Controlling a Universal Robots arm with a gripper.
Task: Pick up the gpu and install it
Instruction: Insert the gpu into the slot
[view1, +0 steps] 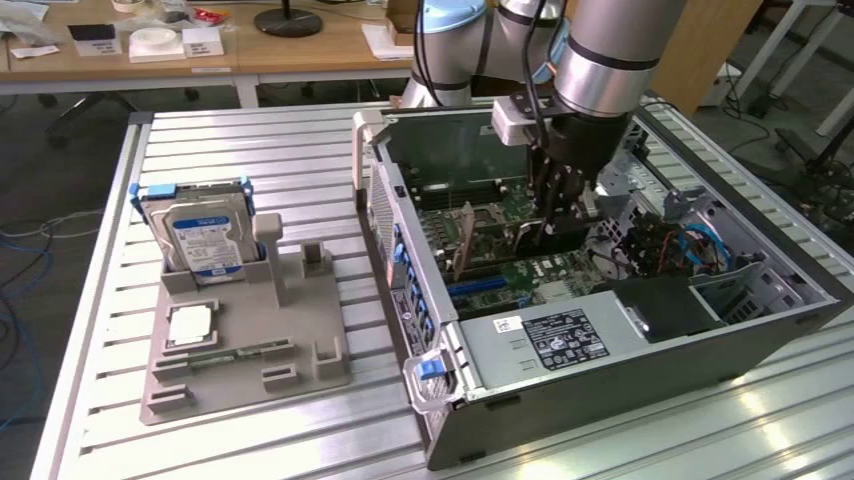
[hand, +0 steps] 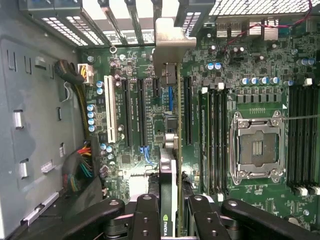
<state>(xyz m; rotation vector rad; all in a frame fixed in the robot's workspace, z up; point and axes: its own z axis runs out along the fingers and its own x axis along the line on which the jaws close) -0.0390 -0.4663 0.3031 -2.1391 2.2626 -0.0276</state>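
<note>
Black two-fingered gripper (hand: 172, 202) clamped on thin dark gpu card with silver bracket (hand: 169, 160), card edge-on over green motherboard (hand: 250, 95), inside open grey computer case (view1: 761, 335)

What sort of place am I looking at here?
Likely a robotics lab: a robot arm holds a gpu inside an open computer case on a slotted metal table, with wooden desks behind.

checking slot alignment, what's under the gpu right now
The motherboard with its long expansion slots; the gpu, gripped by the tool, hides the strip directly beneath it.
</note>
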